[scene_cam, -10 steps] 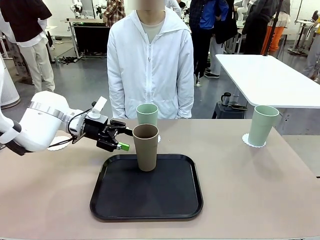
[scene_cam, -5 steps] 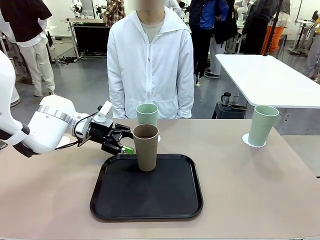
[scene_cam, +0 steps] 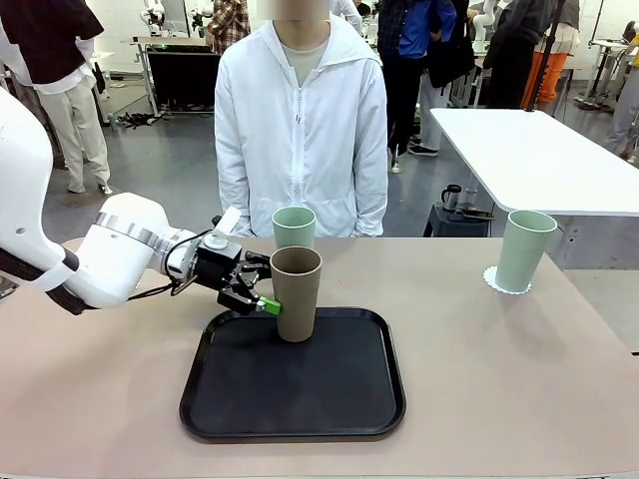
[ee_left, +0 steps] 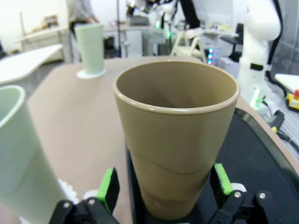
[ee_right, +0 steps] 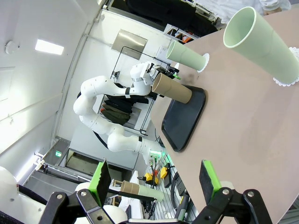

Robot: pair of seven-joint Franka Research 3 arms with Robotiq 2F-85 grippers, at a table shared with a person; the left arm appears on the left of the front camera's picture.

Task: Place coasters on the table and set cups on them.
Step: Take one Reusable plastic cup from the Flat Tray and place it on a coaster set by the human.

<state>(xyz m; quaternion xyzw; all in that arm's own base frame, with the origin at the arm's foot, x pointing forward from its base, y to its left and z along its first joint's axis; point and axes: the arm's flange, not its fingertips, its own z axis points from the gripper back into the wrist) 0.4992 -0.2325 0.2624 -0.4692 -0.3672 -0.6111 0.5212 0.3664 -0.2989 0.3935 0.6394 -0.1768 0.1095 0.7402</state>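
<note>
A tan-brown cup [scene_cam: 296,293] [ee_left: 177,140] stands upright at the back of the black tray [scene_cam: 300,399]. My left gripper [scene_cam: 262,290] [ee_left: 164,186] is open, its green pads [ee_left: 108,189] on either side of the cup's lower half, apart from its wall. Just behind, a mint cup [scene_cam: 294,228] [ee_left: 18,154] stands on a coaster [ee_left: 70,189]. Another mint cup [scene_cam: 523,249] [ee_right: 264,44] rests on a coaster [scene_cam: 496,280] [ee_right: 285,81] at the table's [scene_cam: 499,379] far right. My right gripper [ee_right: 154,179] hangs open above the table, holding nothing.
A person in a white jacket [scene_cam: 300,130] stands at the far edge, right behind the middle cup. A white-topped table [scene_cam: 539,150] stands beyond at the right. The tray's front half and the tabletop either side of it lie bare.
My left gripper has moved right along the table's back, from beside the tan cup to straddling it. The tan cup has shifted slightly right; the mint cups and tray have not moved.
</note>
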